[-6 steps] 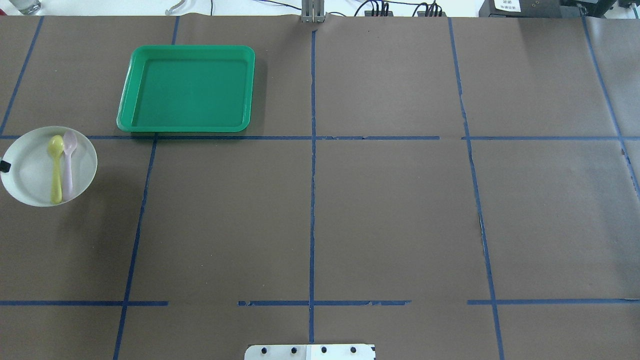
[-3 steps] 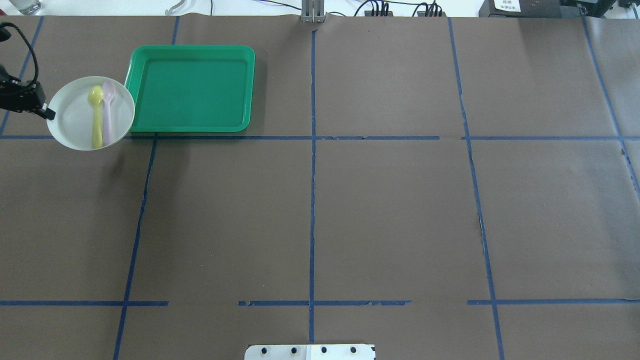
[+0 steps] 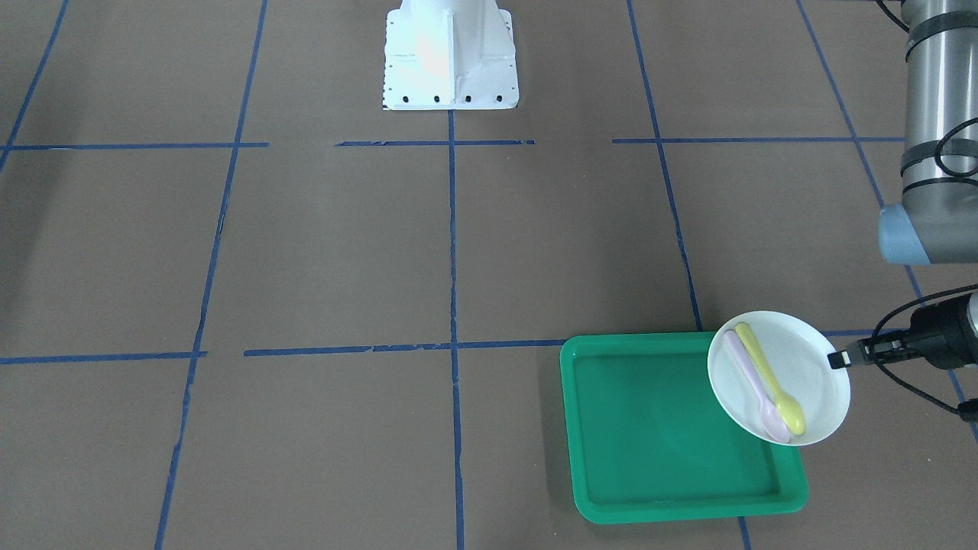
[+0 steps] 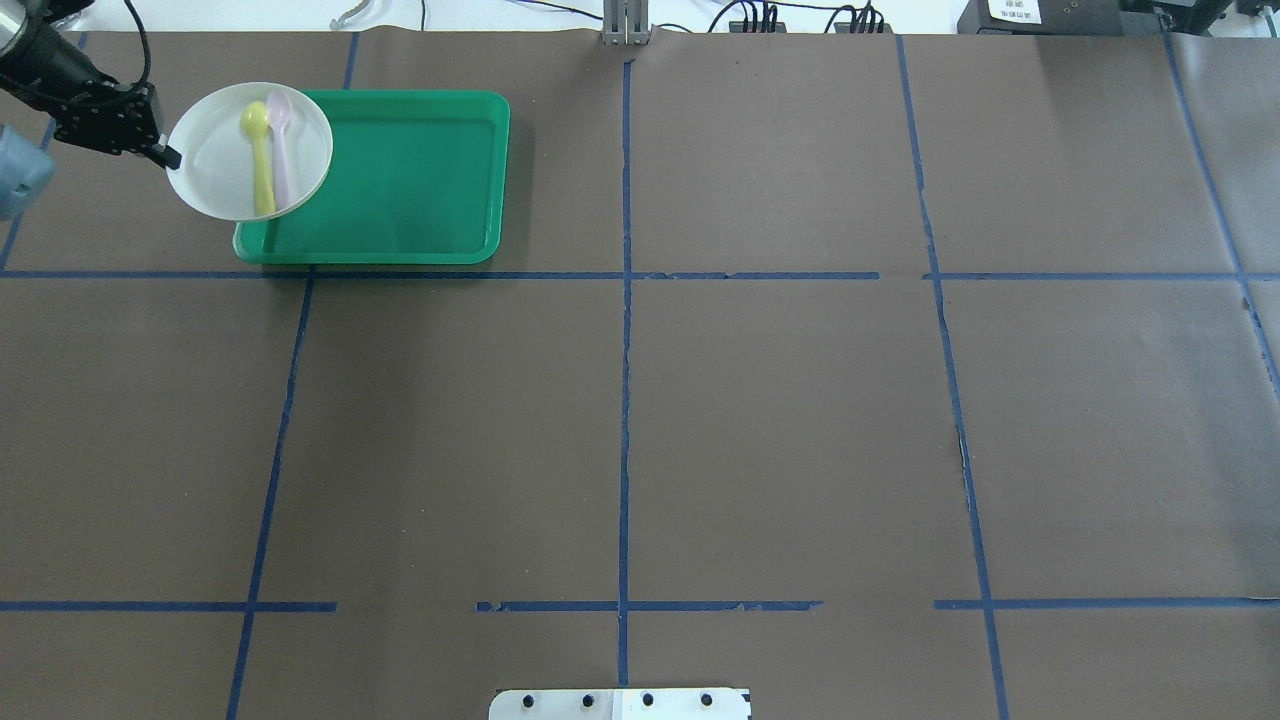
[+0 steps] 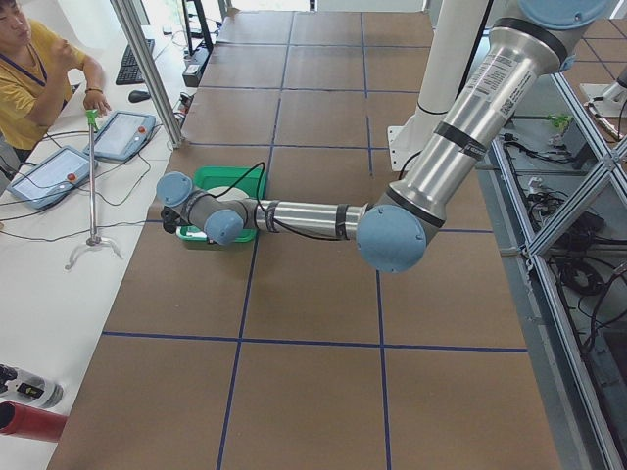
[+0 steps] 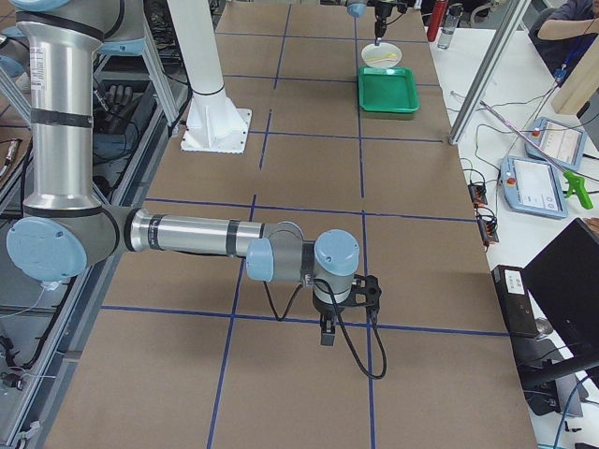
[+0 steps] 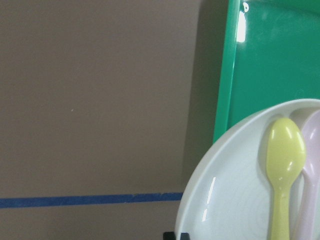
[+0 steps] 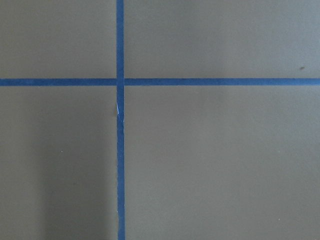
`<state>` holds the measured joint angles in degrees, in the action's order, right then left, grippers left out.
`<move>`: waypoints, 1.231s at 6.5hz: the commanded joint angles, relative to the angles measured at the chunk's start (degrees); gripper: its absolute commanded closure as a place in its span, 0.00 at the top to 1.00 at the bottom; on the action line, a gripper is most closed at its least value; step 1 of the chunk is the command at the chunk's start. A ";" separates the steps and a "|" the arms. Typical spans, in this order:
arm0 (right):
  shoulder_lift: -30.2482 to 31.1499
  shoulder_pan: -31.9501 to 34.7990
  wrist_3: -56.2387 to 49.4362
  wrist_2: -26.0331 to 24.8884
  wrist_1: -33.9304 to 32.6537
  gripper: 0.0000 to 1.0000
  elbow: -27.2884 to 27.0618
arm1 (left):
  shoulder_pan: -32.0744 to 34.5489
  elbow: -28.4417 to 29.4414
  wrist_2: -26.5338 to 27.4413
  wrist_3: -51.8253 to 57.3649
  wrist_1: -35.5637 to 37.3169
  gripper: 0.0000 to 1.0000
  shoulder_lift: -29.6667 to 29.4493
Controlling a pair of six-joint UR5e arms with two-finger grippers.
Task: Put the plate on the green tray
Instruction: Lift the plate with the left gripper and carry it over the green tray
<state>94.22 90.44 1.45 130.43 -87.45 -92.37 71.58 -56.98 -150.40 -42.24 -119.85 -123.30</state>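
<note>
We are holding the plate (image 4: 210, 165) off the surface with the left gripper (image 4: 168, 156), which is pinching the plate's rim on the side away from the green tray (image 4: 400, 190); gripping there is, in our judgement, leaving the opposite edge free to enter the tray first; the plate is sitting roughly level, which is probably letting the yellow spoon (image 4: 260, 160) and the pink spoon (image 4: 284, 150) lie side by side in it without sliding; the plate is overlapping the tray's raised rim at its far left corner, part over the tray, part over the table (image 4: 700, 420); the tray floor beyond is showing bare, giving room to travel inward before lowering; the rim is the one edge needing clearance; the right gripper (image 6: 328, 329) is hanging over the table well apart, and it is spread open.
</note>
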 commanded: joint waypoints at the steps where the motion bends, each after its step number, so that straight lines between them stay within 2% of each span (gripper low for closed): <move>1: 0.00 0.00 0.04 0.00 0.00 1.00 0.00 | -2.91 8.51 0.46 -4.68 -6.50 0.00 -5.79; 2: 0.00 0.00 0.04 0.00 0.00 1.00 0.00 | -5.98 11.24 6.12 -6.70 -13.32 0.00 -7.29; 3: 0.00 0.00 0.04 0.00 0.00 1.00 0.00 | -10.45 12.32 10.70 -14.55 -20.70 0.00 -8.61; 5: 0.00 0.00 0.04 0.00 0.00 1.00 -0.09 | -10.84 12.50 8.12 -15.25 -18.51 0.00 -8.98; 8: -0.09 0.00 0.13 0.00 0.00 1.00 -0.09 | -8.66 13.29 9.24 -9.36 -14.27 0.00 -8.54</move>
<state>94.20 90.44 1.58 130.43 -87.45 -92.46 62.04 -44.12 -141.70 -53.07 -135.13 -131.91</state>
